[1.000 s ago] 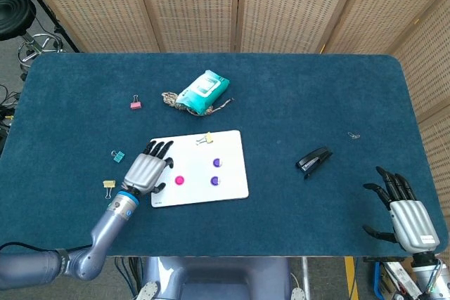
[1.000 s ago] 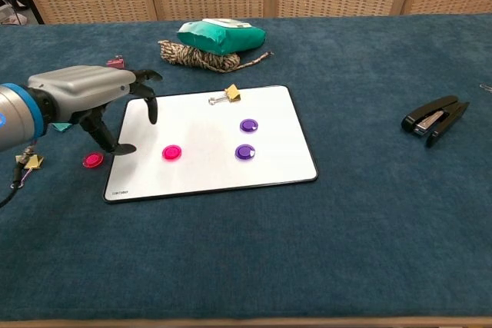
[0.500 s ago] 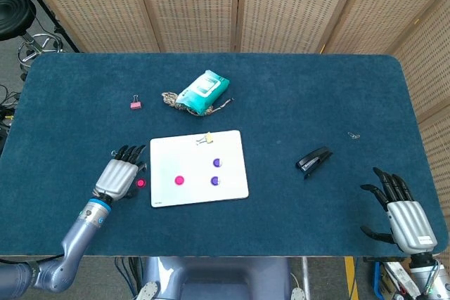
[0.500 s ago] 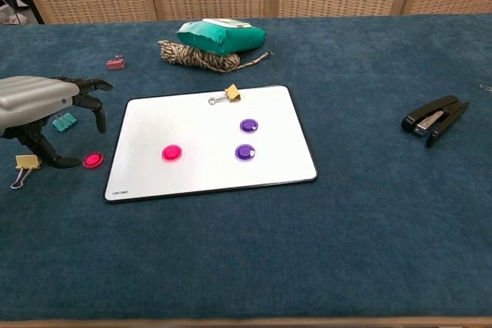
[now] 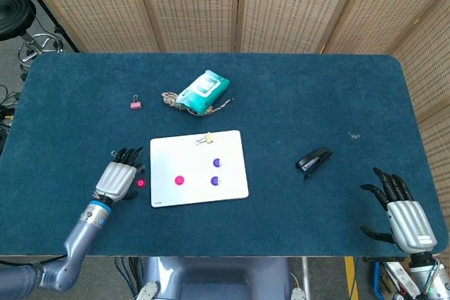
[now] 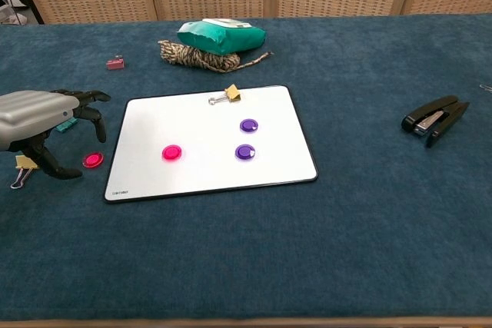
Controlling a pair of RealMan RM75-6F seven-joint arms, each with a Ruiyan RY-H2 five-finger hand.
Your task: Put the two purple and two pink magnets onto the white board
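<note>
Pulled back off the white board [image 6: 215,144] since a second ago, the left hand [image 6: 38,117] is now down at table level beside the loose pink magnet [image 6: 92,160] on the table [image 6: 369,213], fingers spread, holding nothing. Board's long axis runs left-right; one pink magnet [image 6: 171,152] and two purple magnets [image 6: 246,138] lie on it. Right hand [image 5: 404,212] open, at the table's near-right corner.
</note>
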